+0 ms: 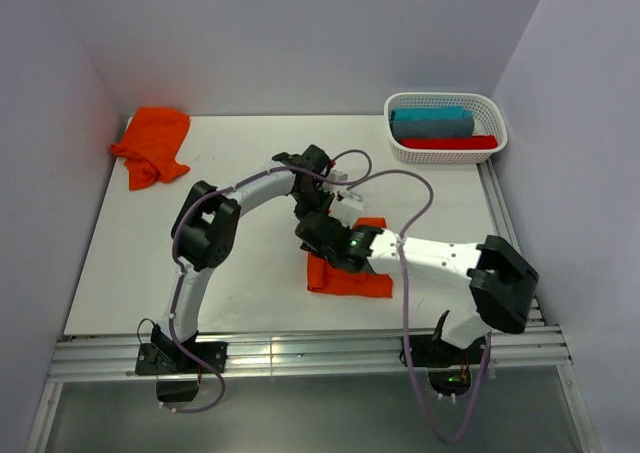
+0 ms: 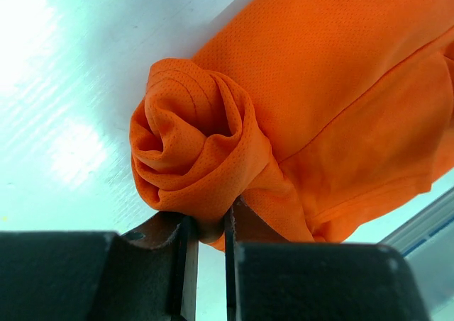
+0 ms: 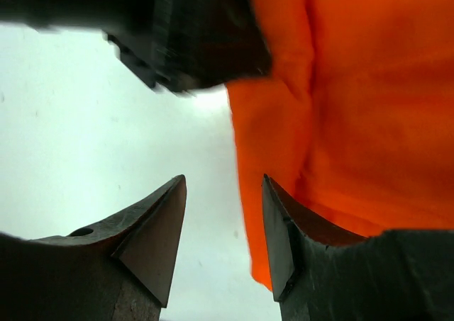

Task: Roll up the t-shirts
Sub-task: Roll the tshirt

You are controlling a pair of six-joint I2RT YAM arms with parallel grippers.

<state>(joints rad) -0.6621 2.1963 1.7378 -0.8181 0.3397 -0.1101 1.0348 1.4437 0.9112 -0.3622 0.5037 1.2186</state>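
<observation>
Orange t-shirt (image 2: 305, 87): left gripper (image 2: 209, 225) clamps its rolled end so the coil holds; right gripper (image 3: 223, 186), at its 11 o'clock, gapes empty.

White arms (image 1: 255, 188), black joints (image 1: 205, 235), lilac cables (image 1: 404, 293), dark pincers (image 3: 223, 193).

White plastic lattice basket (image 1: 495, 123) at the far right corner of the white table (image 1: 250, 163), folded teal cloth (image 1: 432, 123) inside it toward the back, darker red cloth (image 1: 462, 142) beside it at the front, pale lavender walls (image 1: 300, 33) around.
</observation>
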